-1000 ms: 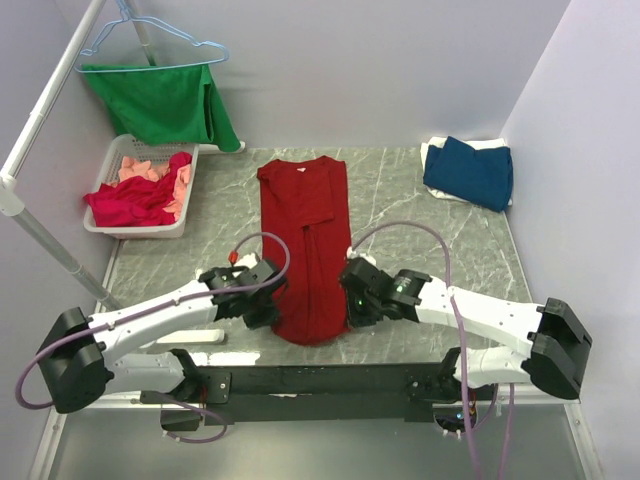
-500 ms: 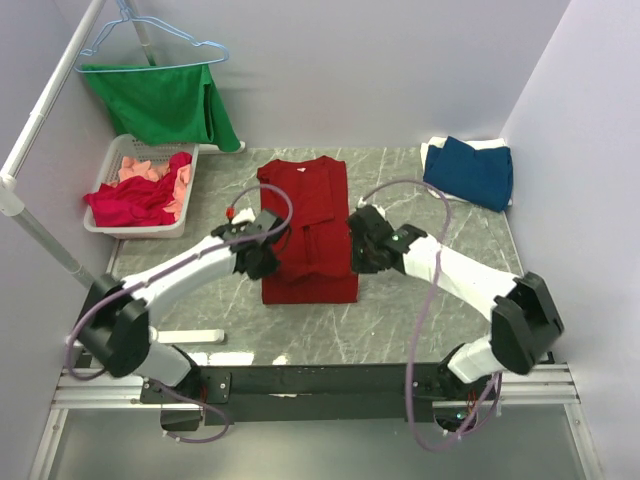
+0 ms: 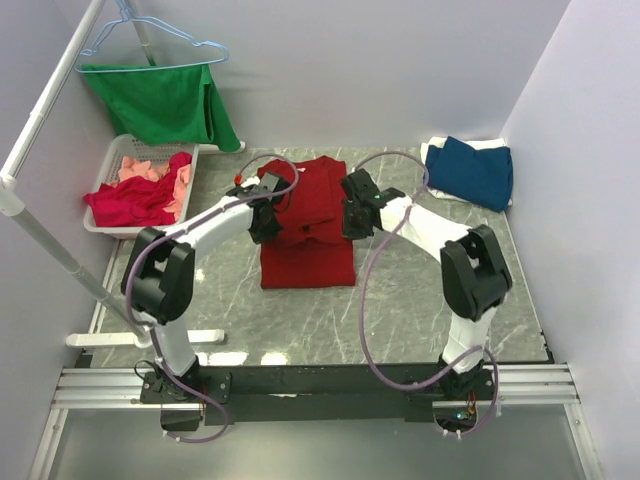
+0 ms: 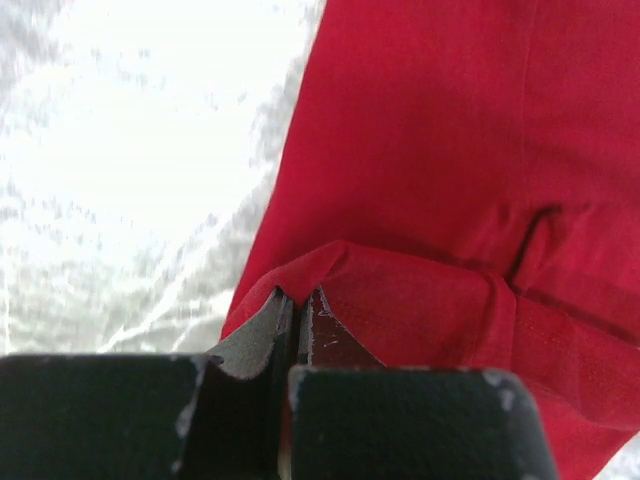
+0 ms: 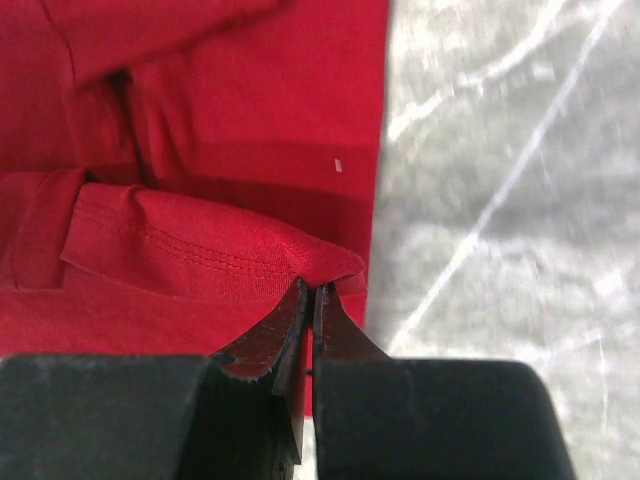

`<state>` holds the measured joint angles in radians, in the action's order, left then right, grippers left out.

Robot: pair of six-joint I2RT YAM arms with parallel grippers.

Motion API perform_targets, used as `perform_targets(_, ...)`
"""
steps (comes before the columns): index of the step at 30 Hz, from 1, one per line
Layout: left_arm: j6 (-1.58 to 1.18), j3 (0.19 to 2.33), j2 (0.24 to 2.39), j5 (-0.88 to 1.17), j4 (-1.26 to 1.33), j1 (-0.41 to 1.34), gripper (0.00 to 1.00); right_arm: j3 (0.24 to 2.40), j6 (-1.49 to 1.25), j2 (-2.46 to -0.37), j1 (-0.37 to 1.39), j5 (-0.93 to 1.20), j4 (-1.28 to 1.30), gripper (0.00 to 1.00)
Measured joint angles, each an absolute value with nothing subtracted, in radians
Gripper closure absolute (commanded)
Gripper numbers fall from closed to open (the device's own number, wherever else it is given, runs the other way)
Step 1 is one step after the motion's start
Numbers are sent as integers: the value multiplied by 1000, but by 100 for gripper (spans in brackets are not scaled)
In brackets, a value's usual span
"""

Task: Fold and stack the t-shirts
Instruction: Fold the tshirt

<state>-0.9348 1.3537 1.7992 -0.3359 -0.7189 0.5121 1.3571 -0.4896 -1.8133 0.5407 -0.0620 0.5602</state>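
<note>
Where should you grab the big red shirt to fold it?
Grip the red shirt by the two corners of its hem, one from each side. It is already folded narrow, and the left tool and right tool pinch there.

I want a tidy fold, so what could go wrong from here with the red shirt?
1. The left gripper and right gripper each pinch only the very edge of the deep-red cloth t-shirt; a corner could slip free.
2. The lifted layer looks bunched between them, so it may land wrinkled or skewed.
</note>
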Motion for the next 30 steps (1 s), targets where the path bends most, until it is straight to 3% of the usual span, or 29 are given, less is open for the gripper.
perform_targets(5, -890, 1430, 1872, -325, -720, 473, 95, 1445, -479, -1916, 517, -37, 560, 100)
perform_targets(7, -871, 1460, 1901, -315, -717, 460, 77, 1472, -478, -1945, 507, -30, 563, 91)
perform_targets(8, -858, 1473, 1915, -311, -715, 455, 68, 1489, -478, -1959, 502, -27, 568, 77)
perform_targets(9, -851, 1486, 1930, -310, -712, 449, 56, 1507, -478, -1972, 497, -25, 572, 71)
perform_targets(12, -822, 1508, 1956, -312, -699, 432, 44, 1564, -480, -2003, 482, -34, 592, 64)
perform_targets(22, -793, 1635, 1940, -394, -644, 384, 41, 1714, -509, -1999, 408, -122, 588, 66)
perform_targets(30, -770, 1384, 1739, -329, -606, 399, 51, 1518, -515, -1911, 419, -90, 585, 69)
